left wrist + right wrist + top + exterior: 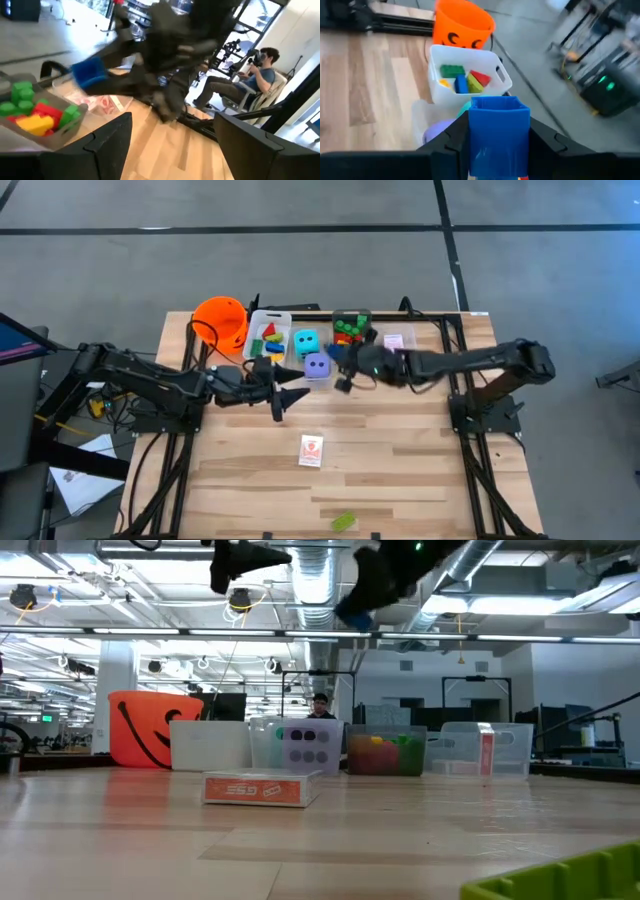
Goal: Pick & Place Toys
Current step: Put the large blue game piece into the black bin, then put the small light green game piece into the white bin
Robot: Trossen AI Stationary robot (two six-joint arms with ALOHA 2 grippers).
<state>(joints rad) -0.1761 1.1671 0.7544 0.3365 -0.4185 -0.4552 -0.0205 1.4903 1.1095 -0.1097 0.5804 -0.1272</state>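
My right gripper (500, 147) is shut on a blue brick (499, 125) and hangs just right of the purple die (317, 366) and teal die (306, 341). The dice lie between a white bin (268, 335) of coloured bricks and a dark bin (352, 328) of green and red bricks. My left gripper (289, 401) stands open and high over the table's left middle, level, pointing at the right gripper, nothing between its fingers. A red-backed card pack (311, 450) lies flat on the table. A green brick (343, 522) lies near the front edge. My right gripper pinches the blue brick by two opposite sides (474, 131) between its two fingers. The fingers come from the table's right, slanting a little downward. The brick is lifted clear, higher than the dice and bins, and its open top end (497, 102) sticks out past the fingertips.
An orange bucket (222, 323) stands at the far left beside the white bin. A clear bin (395, 340) with cards sits at the far right of the row. A person (250, 75) sits beyond the table. Bare wood lies around the card pack.
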